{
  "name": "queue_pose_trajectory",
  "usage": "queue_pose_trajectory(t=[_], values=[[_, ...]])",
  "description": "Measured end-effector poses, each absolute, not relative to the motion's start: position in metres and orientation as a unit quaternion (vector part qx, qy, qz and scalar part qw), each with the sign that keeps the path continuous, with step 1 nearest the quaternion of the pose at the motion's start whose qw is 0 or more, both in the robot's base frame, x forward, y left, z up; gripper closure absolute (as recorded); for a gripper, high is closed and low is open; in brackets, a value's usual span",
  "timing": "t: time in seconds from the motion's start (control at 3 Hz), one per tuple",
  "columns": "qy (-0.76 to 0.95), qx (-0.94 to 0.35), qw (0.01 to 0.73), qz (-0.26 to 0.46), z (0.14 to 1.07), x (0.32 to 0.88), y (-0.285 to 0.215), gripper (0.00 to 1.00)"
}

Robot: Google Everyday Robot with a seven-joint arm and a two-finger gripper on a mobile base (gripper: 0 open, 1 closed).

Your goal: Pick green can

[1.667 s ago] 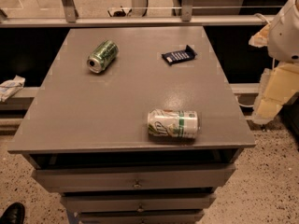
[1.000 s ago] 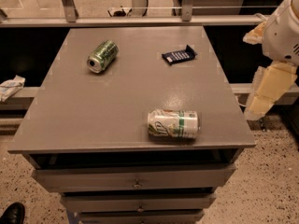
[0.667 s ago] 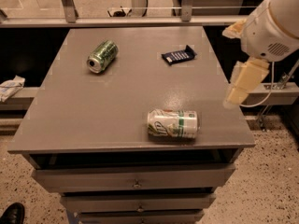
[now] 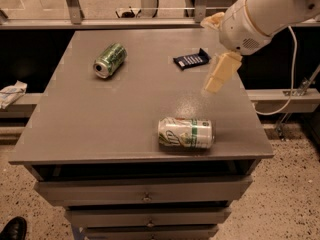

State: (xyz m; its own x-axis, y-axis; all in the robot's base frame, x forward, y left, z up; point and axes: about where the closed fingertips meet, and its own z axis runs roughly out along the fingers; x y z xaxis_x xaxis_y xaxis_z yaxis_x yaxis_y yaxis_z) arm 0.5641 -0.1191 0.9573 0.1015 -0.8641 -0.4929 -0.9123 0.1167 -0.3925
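Our open claw (image 4: 212, 54) hangs over the grey desk's (image 4: 125, 114) right side; the mottled green aluminium can (image 4: 110, 60) lies far-left. Reaching across, we risk grabbing the nearer white green-banded can (image 4: 186, 132).

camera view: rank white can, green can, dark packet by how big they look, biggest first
1. White can: nearest the camera, which may inflate it.
2. Green can: farther back, so true size may match.
3. Dark packet.
The gripper hangs over the table's right side, just beside the packet.
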Motion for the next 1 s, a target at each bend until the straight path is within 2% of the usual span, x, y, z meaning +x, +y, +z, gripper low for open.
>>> queue_pose_trajectory(t=[0.33,0.67,1.0], values=[[0.662,-0.656,0.356,0.062,0.961,0.584,-0.093,0.0],[0.657,-0.66,0.358,0.066,0.962,0.584,-0.092,0.0],[0.621,-0.681,0.382,0.068,0.96,0.598,-0.066,0.0]])
